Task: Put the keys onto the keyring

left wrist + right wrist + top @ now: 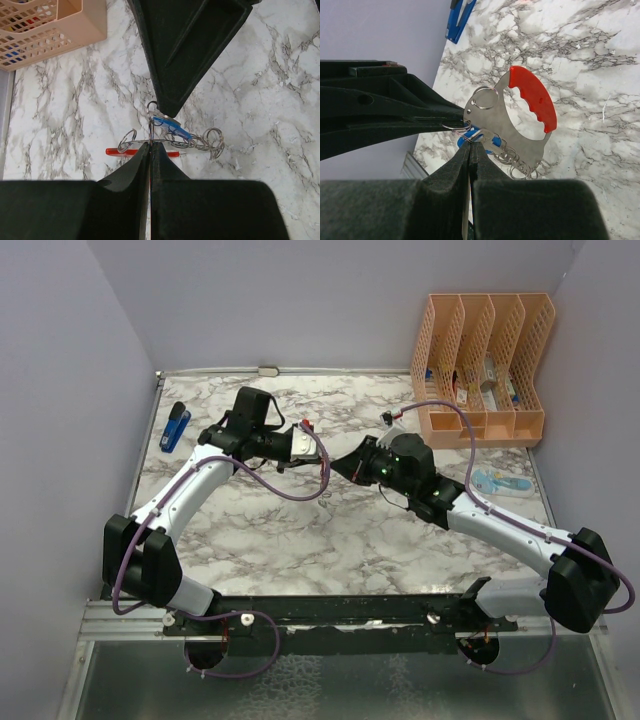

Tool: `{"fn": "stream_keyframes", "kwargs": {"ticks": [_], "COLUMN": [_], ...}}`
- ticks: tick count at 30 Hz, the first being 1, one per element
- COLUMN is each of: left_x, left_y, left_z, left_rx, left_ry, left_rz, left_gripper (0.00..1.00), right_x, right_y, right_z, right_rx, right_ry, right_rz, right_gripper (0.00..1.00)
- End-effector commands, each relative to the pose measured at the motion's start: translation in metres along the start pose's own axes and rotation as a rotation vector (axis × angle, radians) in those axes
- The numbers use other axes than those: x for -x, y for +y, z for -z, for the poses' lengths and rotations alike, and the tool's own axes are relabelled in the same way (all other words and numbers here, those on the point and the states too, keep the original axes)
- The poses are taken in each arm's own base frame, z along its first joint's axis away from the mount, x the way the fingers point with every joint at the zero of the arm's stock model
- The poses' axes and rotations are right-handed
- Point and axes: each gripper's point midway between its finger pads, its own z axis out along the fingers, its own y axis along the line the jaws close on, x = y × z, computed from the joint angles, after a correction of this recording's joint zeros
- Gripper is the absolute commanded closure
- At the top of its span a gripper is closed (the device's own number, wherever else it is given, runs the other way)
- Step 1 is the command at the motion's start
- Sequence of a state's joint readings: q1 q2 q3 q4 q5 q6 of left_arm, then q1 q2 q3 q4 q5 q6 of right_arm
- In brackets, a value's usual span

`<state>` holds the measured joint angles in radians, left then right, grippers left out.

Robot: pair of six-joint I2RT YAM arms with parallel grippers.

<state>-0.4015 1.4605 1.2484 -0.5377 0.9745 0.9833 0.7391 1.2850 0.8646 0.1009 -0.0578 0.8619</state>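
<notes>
The left claw (150,146) is clenched on a thin wire ring at the end of the keyring (506,125), holding it up off the marble desk (300,540) near the middle, its red crescent turned away from both arms. That is a narrow bite on thin wire. Any sideways push from the other arm could pivot the ring in the pads or pull it free.

Just beside it, the blue-headed key (170,127) hangs against the silvery side, with a string of small rings (512,157) trailing under it. These loose loops could snag on a fingertip.

The right claw (470,146) is clenched too, apparently on the key's shank or its ring; which one is hard to tell. The two claw tips nearly touch, so a small misalignment could knock them together and drop the key.
</notes>
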Motion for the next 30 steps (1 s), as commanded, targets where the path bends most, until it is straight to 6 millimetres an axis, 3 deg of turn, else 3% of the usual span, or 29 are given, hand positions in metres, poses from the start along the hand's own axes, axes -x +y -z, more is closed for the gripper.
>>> {"fn": "stream_keyframes", "kwargs": {"ticks": [1,23,27,30], "left_x": [0.01,0.011,0.009,0.008], "left_y": [0.004,0.005,0.003,-0.002], "left_z": [0.005,0.006,0.005,0.005], "left_rx": [0.027,0.033,0.029,0.006], "left_ry": [-0.013,-0.013,-0.01,-0.009], "left_rz": [-0.051,-0.054,-0.053,-0.065], "left_gripper": [1.0,1.0,1.0,1.0], "right_x": [-0.007,-0.012,-0.004,0.003], "right_y": [-0.009,-0.022,-0.011,-0.003], "right_z": [-0.002,-0.002,0.003,0.01], "right_rx": [-0.031,-0.087,-0.023,0.041], "right_ry": [0.026,0.032,-0.017,-0.057], "right_rz": [-0.022,-0.06,-0.035,0.079], "right_gripper": [0.99,0.99,0.99,0.95]}}
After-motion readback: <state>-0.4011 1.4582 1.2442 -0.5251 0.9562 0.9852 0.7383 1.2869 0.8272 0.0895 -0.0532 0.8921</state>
